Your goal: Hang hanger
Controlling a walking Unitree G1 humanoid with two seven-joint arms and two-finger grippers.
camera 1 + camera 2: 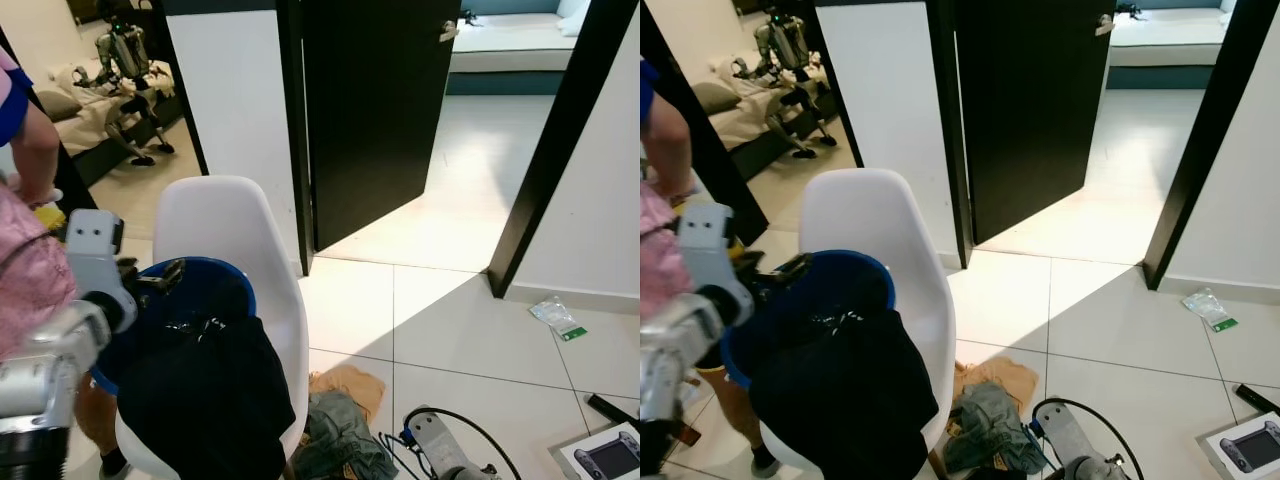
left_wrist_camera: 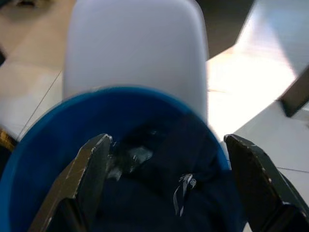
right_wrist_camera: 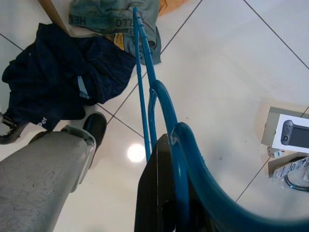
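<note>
Presently, the left gripper [image 2: 166, 186] is being held wide open, empty, over a round blue plastic tub [image 1: 215, 272] on a white moulded chair [image 1: 225, 220]; rightward, a thin blue wire hanger [image 3: 145, 82] is being gripped by the right gripper [image 3: 161, 193].

White chair [image 1: 235, 240] stood before me, blue basin [image 1: 205, 275] on seat, dark garment [image 1: 205, 385] spilling over. Crumpled clothes [image 1: 340, 425] lay on tiled floor [image 1: 450, 310] beside chair. Black door [image 1: 375, 110] stood ajar. I saw boxed controller [image 1: 610, 455] near right edge.
</note>
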